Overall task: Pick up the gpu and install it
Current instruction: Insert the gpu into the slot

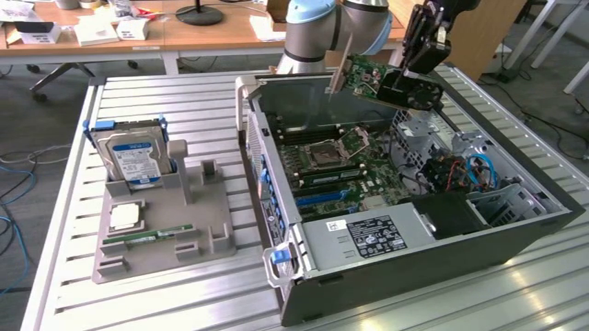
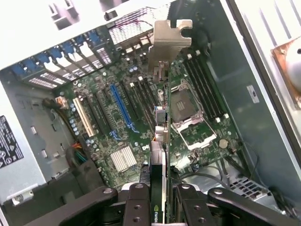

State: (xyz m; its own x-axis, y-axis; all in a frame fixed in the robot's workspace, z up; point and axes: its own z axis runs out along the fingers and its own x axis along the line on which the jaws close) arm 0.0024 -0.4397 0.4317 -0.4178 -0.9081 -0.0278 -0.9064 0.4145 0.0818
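Note:
The gpu (image 1: 379,79) hangs tilted in the air above the far side of the open computer case (image 1: 515,234). It shows a green board face, a black cooler side and a silver end bracket (image 1: 338,69). My gripper (image 1: 421,52) is shut on its end away from the bracket. In the wrist view the gpu (image 2: 160,141) is seen edge-on between my fingers (image 2: 136,202), with its bracket (image 2: 169,42) pointing towards the case's rear slots. It hovers over the motherboard (image 2: 108,122), apart from the blue expansion slot (image 2: 121,108).
On the exterior view's left a grey fixture (image 1: 212,207) holds a silver hard drive (image 1: 134,158), a CPU (image 1: 126,217) and a RAM stick (image 1: 147,236). The case also holds a power supply (image 1: 368,234) and cables (image 1: 478,172). A desk (image 1: 184,31) stands behind.

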